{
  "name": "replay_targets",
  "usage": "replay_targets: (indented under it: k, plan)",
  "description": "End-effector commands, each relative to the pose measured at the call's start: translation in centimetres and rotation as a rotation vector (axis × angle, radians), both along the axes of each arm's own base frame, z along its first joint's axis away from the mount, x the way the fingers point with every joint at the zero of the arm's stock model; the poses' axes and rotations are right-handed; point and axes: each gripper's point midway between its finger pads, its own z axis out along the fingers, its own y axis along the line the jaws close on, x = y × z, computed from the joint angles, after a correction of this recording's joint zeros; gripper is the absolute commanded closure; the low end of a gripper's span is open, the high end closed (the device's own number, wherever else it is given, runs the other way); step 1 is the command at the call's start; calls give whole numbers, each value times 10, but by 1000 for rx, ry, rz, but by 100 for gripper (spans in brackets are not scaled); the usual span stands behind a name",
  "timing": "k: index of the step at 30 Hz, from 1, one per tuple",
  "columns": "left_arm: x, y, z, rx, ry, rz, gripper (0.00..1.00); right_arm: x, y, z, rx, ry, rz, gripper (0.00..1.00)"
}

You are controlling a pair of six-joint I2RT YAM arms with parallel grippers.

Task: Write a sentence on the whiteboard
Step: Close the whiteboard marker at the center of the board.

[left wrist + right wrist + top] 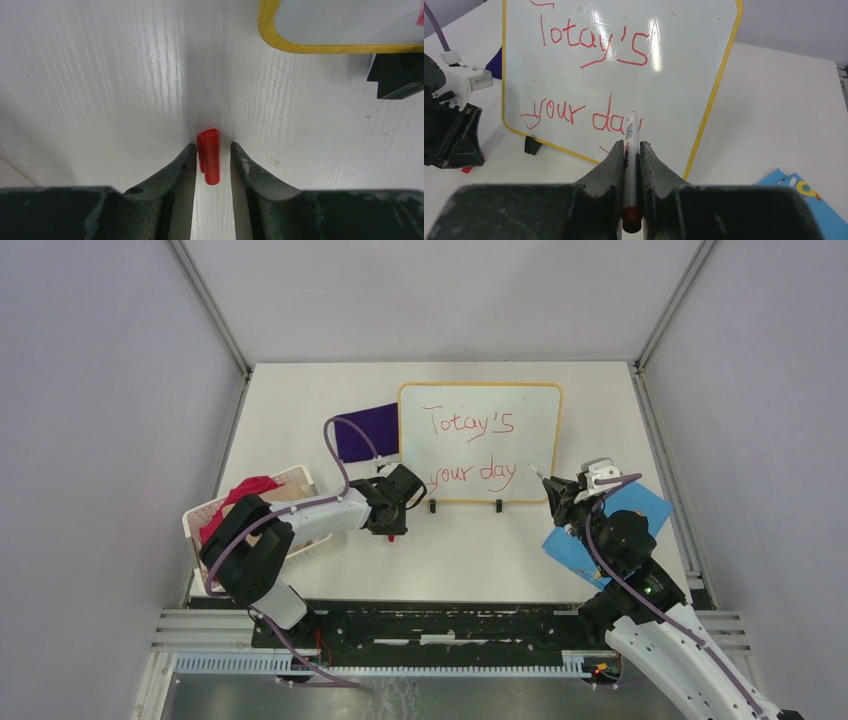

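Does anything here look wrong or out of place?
Yes. The red sentence on the whiteboard reads "Totay's your day"; the first word looks misspelled. A red cap lies loose on the table between the open fingers of the left tool, while the right tool grips the uncapped marker.

The whiteboard (530,435) is finished in glossy white, is edged in thin yellow, and is carried on black feet (432,506). The sentence (470,423) is written in red. The table (480,550) is coloured white, with a faint wood-grain pattern. One cloth (367,432) is coloured purple, another (240,495) red. The cap (209,157) is coloured bright red. The marker (631,131) is coloured pale grey with a dark red end. The card (809,200) is printed blue, with what may be a small yellow motif.
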Motion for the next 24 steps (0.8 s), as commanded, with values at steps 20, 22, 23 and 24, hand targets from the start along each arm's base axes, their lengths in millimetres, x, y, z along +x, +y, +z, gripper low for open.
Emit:
replay_targets:
  k: [20,22,23,24]
  plan:
    - [-28,30,-23,119,104,-34,58,0,-4,21,16,-54,-20,100]
    - [-29,31,-21,119,104,-35,58,0,-4,21,15,-55,-19,100]
    - [-30,32,-21,119,106,-36,58,0,-4,20,15,-54,-20,100]
    - [-30,32,-21,119,106,-37,58,1,-4,20,13,-54,-18,100]
